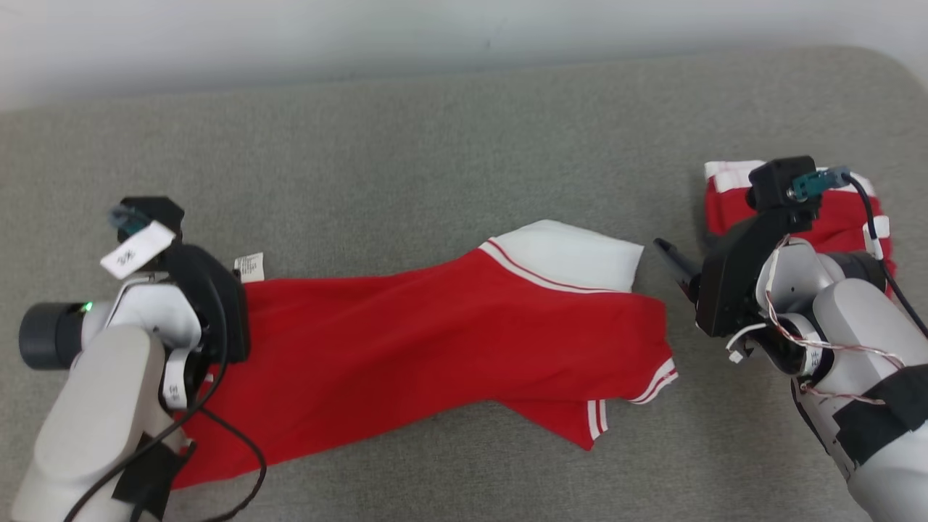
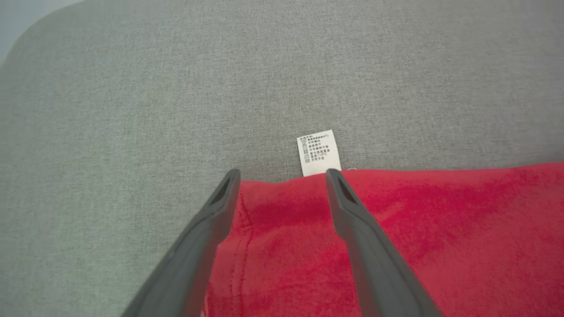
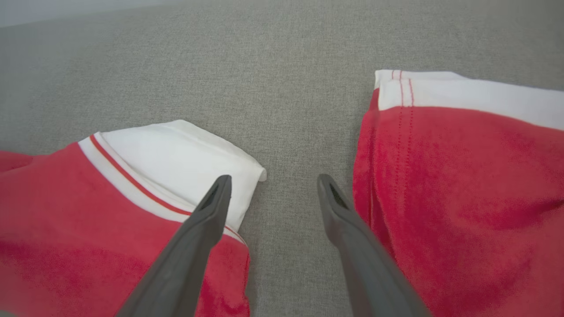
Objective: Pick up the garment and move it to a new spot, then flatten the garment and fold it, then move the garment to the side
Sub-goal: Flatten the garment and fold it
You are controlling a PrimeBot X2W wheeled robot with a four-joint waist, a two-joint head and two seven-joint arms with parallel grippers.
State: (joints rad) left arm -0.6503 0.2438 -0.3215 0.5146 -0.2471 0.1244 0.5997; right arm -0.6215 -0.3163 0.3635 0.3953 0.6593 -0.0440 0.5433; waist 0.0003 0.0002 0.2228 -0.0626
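A red garment (image 1: 435,333) with white trim lies stretched and twisted across the grey padded table (image 1: 435,130). Its white collar (image 1: 573,254) points toward the right. A white care label (image 1: 250,267) sticks out at its left end. My left gripper (image 2: 282,176) is open over that left edge of the garment (image 2: 440,229), its fingertips just short of the label (image 2: 318,152). My right gripper (image 3: 273,182) is open and holds nothing. Its left fingertip sits over the collar's corner (image 3: 176,154), with bare table between the fingers. One dark finger of the right gripper (image 1: 670,264) lies just right of the collar.
A second red garment with white trim (image 1: 834,210) lies folded at the table's right side, partly behind my right wrist. In the right wrist view this folded garment (image 3: 462,176) is close beside my right finger. The table's far edge meets a pale wall.
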